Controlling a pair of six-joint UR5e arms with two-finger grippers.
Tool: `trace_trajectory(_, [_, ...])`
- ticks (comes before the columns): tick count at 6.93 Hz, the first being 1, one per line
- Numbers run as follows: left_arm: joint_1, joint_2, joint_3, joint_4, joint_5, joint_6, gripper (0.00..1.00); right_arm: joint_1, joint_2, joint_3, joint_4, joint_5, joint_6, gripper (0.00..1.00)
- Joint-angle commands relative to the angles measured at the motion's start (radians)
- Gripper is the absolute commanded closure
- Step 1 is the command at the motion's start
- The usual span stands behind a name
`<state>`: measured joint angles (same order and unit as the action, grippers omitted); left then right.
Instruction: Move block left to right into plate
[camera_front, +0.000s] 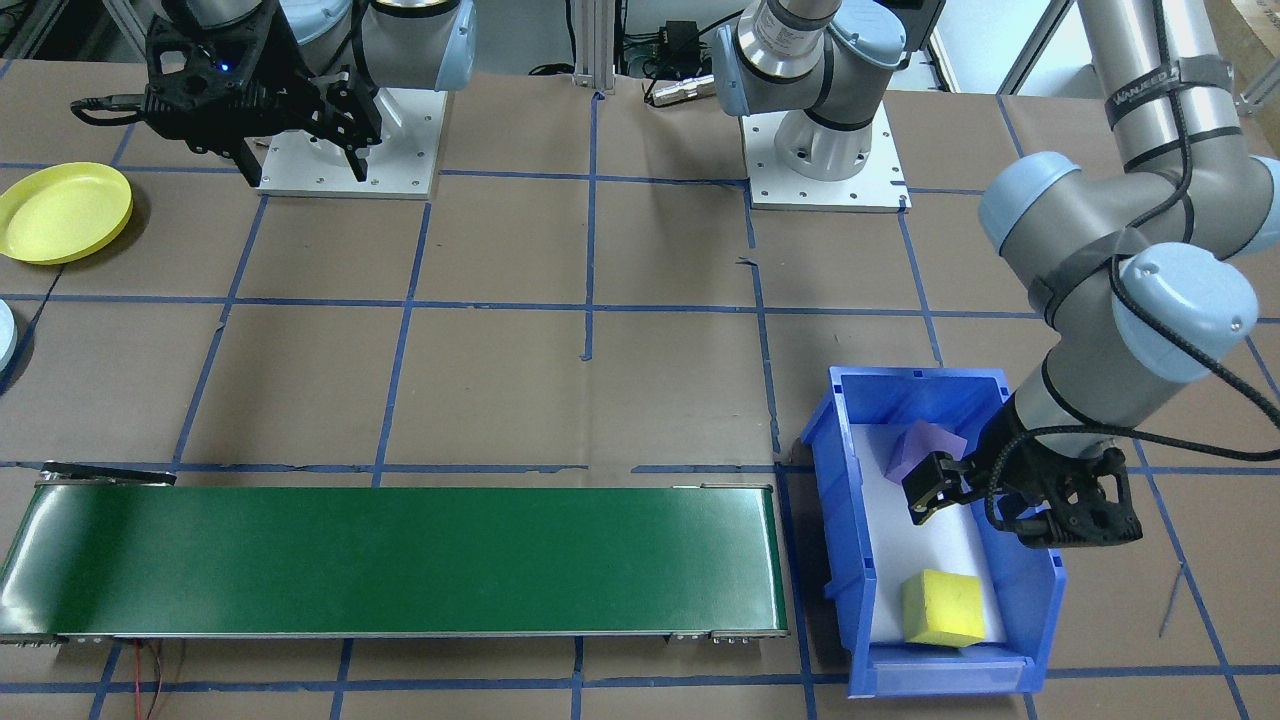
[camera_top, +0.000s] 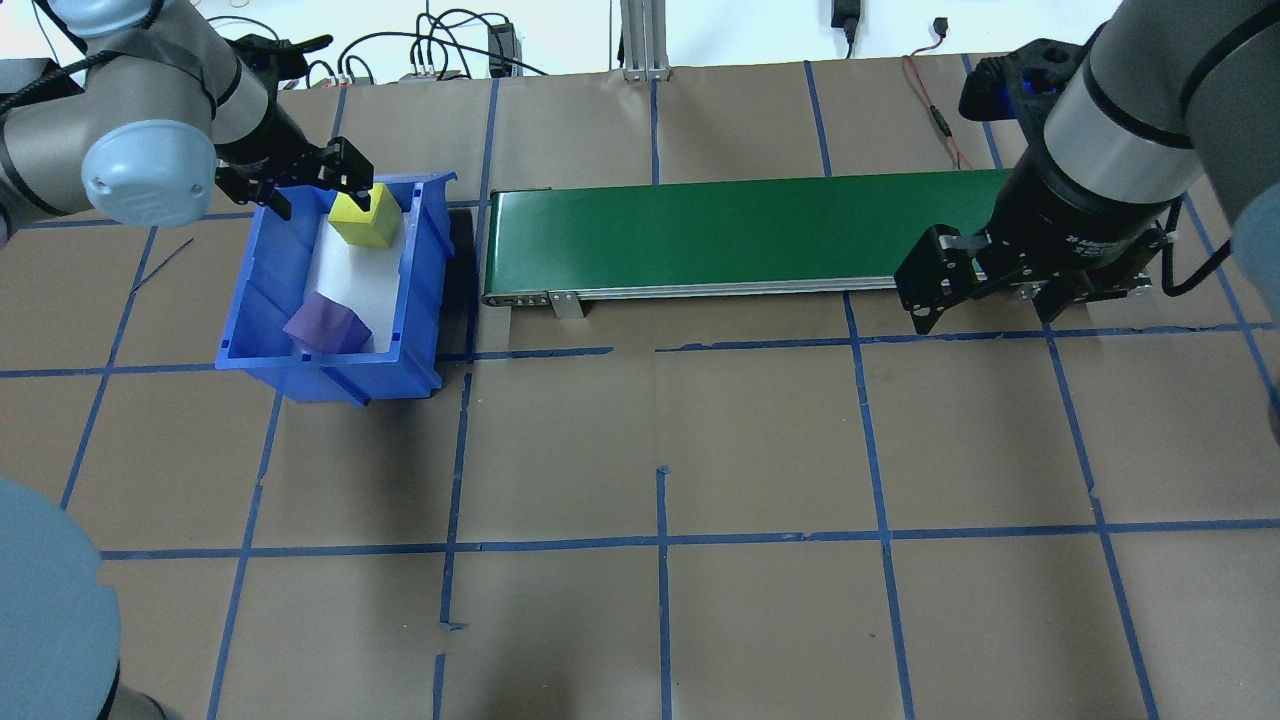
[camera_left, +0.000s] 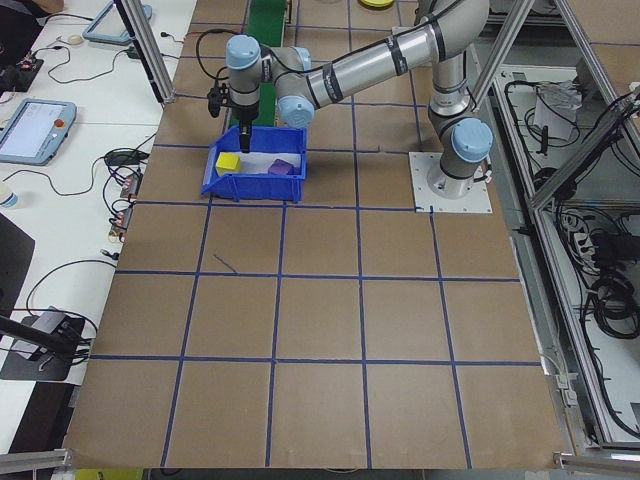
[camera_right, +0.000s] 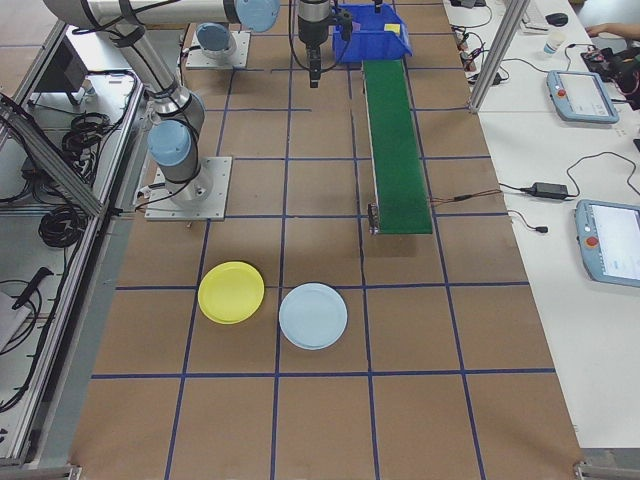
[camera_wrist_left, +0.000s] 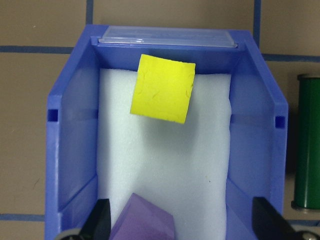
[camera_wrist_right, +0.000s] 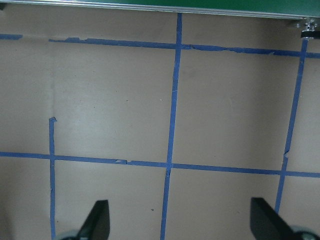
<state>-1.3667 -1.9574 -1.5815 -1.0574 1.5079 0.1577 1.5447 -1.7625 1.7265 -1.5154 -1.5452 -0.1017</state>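
Hovering released over the blue bin (camera_top: 262, 300) at the desk's left end, the left tool (camera_top: 318, 185) faces a yellow block (camera_top: 364, 217) lying inside, probably light, squashy foam best pinched across opposite flat faces.

The purple block (camera_wrist_left: 144, 220) runs off the bottom edge of the left wrist view — only its top shows. In the front view, a pale blue plate (camera_front: 4, 335) is cut off at the side.
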Motion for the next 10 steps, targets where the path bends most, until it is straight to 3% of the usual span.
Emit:
trace_trajectory(1, [0.0, -0.061, 0.0, 0.042, -0.012, 0.028, 0.0, 0.0, 0.0, 0.001, -0.002, 0.0, 0.0, 0.0])
trace_trajectory(4, [0.001, -0.13, 0.012, 0.134, -0.009, 0.142, 0.0, 0.0, 0.0, 0.001, 0.0, 0.0, 0.0, 0.0])
trace_trajectory(10, [0.001, -0.193, 0.063, 0.145, -0.009, 0.269, 0.0, -0.002, 0.002, 0.001, -0.002, 0.0, 0.0, 0.0])
